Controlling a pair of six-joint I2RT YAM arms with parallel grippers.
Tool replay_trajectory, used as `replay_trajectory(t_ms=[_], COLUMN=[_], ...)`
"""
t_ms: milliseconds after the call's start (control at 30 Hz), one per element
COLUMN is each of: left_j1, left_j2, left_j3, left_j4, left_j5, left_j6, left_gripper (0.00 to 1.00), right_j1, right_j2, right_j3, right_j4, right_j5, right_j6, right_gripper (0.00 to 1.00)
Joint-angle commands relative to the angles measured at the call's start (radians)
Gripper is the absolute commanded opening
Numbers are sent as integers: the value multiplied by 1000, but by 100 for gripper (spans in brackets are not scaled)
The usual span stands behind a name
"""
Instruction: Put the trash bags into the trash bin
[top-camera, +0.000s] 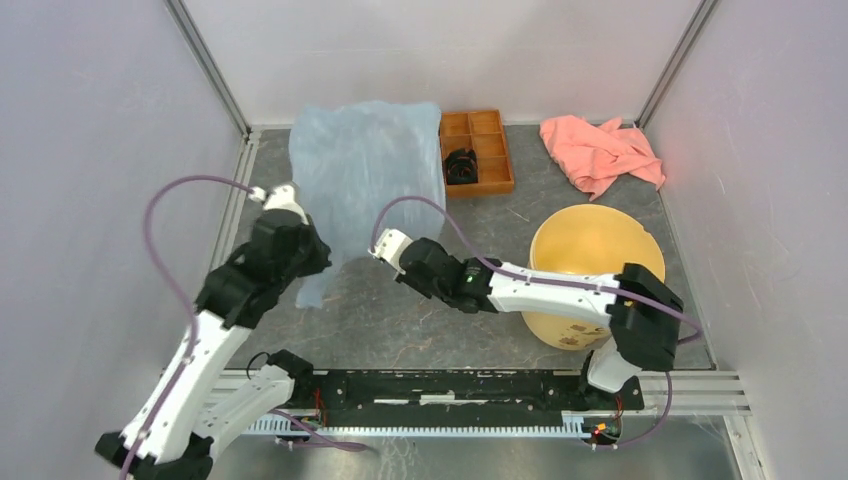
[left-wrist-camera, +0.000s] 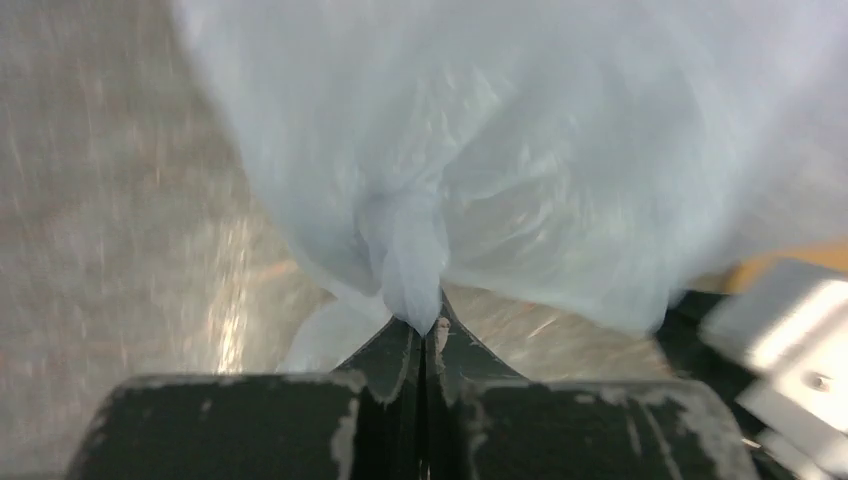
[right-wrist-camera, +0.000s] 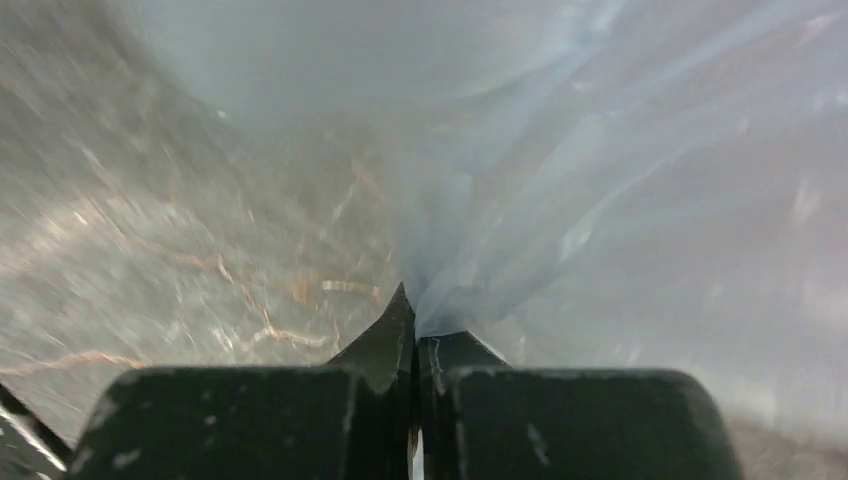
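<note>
The pale blue-grey trash bag (top-camera: 365, 170) hangs spread out between my two grippers, above the table's far left part. My left gripper (top-camera: 312, 252) is shut on a gathered bunch of the bag (left-wrist-camera: 405, 255), and its jaws meet on the plastic. My right gripper (top-camera: 378, 243) is shut on the bag's near edge (right-wrist-camera: 600, 210), with the film fanning out from its closed tips. The trash bin (top-camera: 595, 275), a round pale yellow bucket, stands upright at the right, beside my right arm and apart from the bag.
An orange-brown compartment tray (top-camera: 478, 152) with a black object stands at the back, just right of the bag. A salmon-pink cloth (top-camera: 600, 150) lies at the back right. Metal rails run along the walls and the near edge.
</note>
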Motion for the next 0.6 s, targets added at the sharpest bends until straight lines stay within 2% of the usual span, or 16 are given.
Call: replay_trajectory(t_ms=[0,67,200,333,467,567], left_j1=[3,3,2,3,3,3], left_j2=[-109,-115,-117,-109,-78,-79], left_j3=[297,290,209,218,280,278], left_j4=[79,46,-33,-47,-102,-131], left_j5=[-17,-11,-18,54,51,44], left_j6=[139,152,119,158,177,152], left_gripper=[2,2,2,3,14,26], right_j1=[-2,-2,-37,-122,-181,-185], right_j2=[-198,-226,-260,-308,-262,-241], right_j3=[295,307,213,151,217,230], right_j4=[27,14,-8,5,-67,-60], right_j5=[-3,-53,-95,-248,-419,-458], right_j6=[-81,-78,-1,77,122,180], right_gripper=[0,0,0,0,0,0])
